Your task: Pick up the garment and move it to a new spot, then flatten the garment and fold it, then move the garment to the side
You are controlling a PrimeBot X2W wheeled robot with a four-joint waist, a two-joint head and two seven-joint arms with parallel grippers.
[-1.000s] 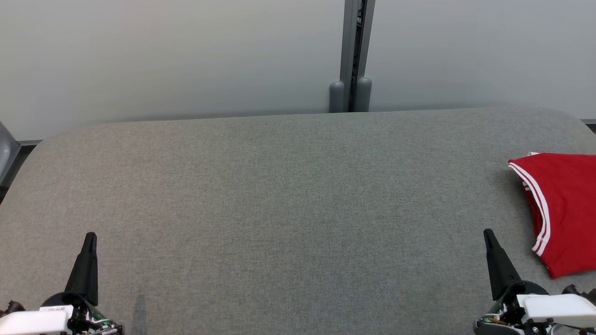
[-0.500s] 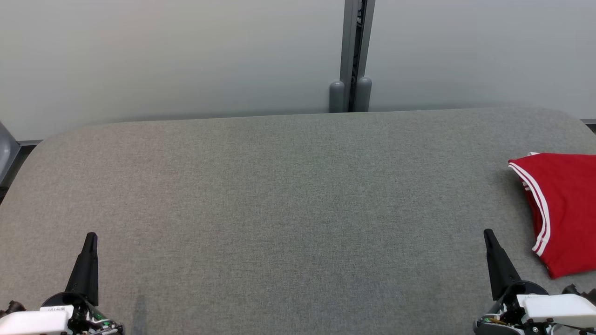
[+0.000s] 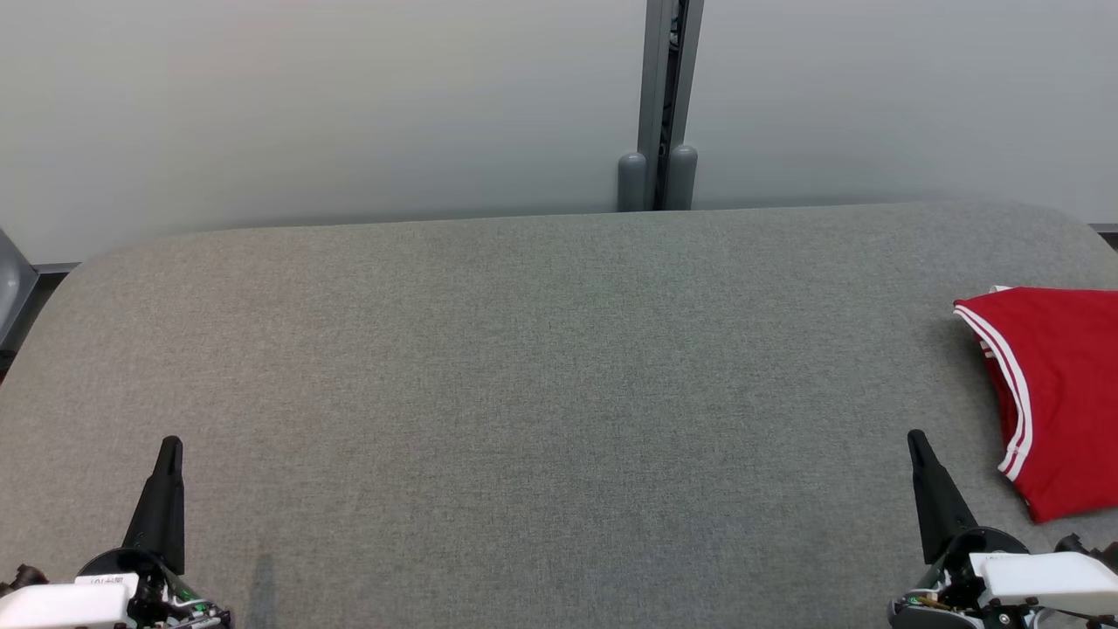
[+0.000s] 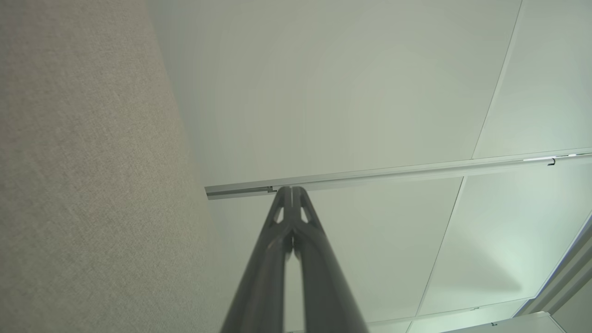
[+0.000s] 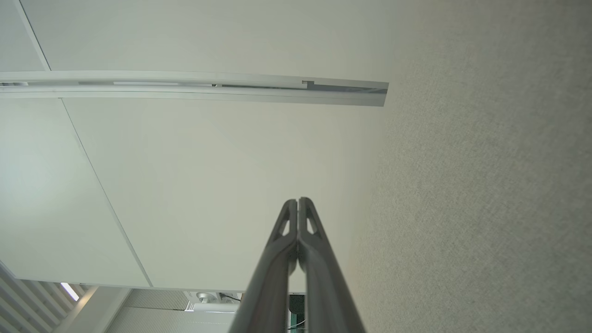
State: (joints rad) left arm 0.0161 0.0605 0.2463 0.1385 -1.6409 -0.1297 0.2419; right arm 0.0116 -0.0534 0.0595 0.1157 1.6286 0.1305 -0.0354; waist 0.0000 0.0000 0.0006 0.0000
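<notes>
The left gripper (image 3: 169, 444) and right gripper (image 3: 914, 436) hang low over the grey padded table (image 3: 559, 367), each with its fingers pressed together and holding nothing. The red garment (image 3: 1061, 393) with white trim lies just outward of the right gripper, near it but apart, and far across from the left one.

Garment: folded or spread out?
Folded: the garment lies compact, striped hems stacked, on the table, right side; partly out of frame.

We see a grey fabric-covered table (image 3: 541, 367) with a folded red garment (image 3: 1061, 393) lying at its right edge.
</notes>
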